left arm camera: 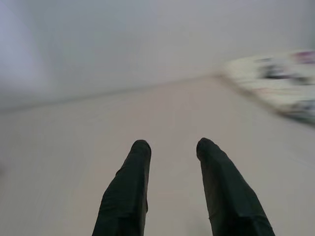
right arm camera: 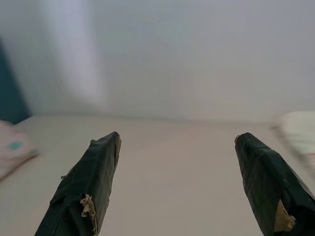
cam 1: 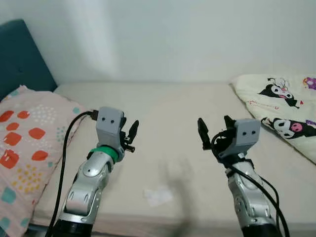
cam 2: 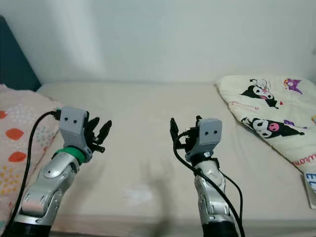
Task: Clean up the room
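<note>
Both arms are raised over the bed (cam 1: 168, 113). The left pincer (cam 1: 131, 134) hangs above the beige sheet, fingers parted with nothing between them; the right pincer (cam 1: 213, 132) is spread wider, also released. A floral pillow (cam 1: 27, 143) lies at the bed's left edge by the teal headboard (cam 1: 22, 59). A cartoon-print blanket (cam 1: 284, 106) lies flat at the right.

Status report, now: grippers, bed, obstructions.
Left gripper open, right gripper open, both empty above bed. Cartoon blanket flat right, pillow left.
</note>
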Robot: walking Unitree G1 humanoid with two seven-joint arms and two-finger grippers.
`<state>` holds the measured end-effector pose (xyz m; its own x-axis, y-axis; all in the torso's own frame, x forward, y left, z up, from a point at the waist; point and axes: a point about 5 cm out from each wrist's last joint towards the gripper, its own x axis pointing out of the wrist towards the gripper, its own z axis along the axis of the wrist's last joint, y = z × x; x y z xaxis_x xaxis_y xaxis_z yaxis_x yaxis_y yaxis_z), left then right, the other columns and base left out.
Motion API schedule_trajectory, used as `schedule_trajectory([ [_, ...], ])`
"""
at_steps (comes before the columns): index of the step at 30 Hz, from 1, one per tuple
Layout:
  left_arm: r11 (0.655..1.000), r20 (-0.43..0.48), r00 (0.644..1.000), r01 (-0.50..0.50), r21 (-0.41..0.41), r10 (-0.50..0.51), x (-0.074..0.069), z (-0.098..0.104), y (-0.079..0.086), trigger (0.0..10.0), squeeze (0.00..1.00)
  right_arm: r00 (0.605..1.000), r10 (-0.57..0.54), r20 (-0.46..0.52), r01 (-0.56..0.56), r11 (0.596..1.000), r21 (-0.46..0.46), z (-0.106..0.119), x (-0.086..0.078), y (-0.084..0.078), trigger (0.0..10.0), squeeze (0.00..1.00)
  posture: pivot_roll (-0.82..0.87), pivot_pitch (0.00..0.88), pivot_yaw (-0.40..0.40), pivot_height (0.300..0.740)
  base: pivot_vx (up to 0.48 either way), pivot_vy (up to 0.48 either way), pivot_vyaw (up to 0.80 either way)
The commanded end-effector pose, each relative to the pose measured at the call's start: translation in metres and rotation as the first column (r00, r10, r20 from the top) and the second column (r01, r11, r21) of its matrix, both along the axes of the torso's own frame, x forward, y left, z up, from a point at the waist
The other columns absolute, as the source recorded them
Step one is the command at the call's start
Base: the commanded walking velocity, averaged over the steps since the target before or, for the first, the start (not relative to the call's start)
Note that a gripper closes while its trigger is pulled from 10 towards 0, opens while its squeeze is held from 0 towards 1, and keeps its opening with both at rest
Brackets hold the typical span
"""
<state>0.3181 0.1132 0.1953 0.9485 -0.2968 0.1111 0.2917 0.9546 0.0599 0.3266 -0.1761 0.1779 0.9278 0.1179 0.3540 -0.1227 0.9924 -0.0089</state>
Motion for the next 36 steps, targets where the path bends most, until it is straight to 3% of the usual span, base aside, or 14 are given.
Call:
schedule_trajectory([
  [1,1.0,-0.01,1.0,-0.02,0.016,0.02,0.0004,-0.0028,0.0061,10.0,0.0,1.0,0.004,-0.002,-0.004,1.0,0.015,-0.0015,-0.0009,0.0023,10.0,0.0,-0.13,0.051,0.099,0.74,0.0,-0.319,0.0],
  [36,1.0,-0.016,1.0,-0.016,0.018,0.016,0.0001,-0.0037,0.0062,10.0,0.0,1.0,0.003,-0.008,-0.003,1.0,0.021,-0.004,-0.0039,0.0041,10.0,0.0,-0.14,0.061,0.109,0.74,0.0,-0.315,0.0],
])
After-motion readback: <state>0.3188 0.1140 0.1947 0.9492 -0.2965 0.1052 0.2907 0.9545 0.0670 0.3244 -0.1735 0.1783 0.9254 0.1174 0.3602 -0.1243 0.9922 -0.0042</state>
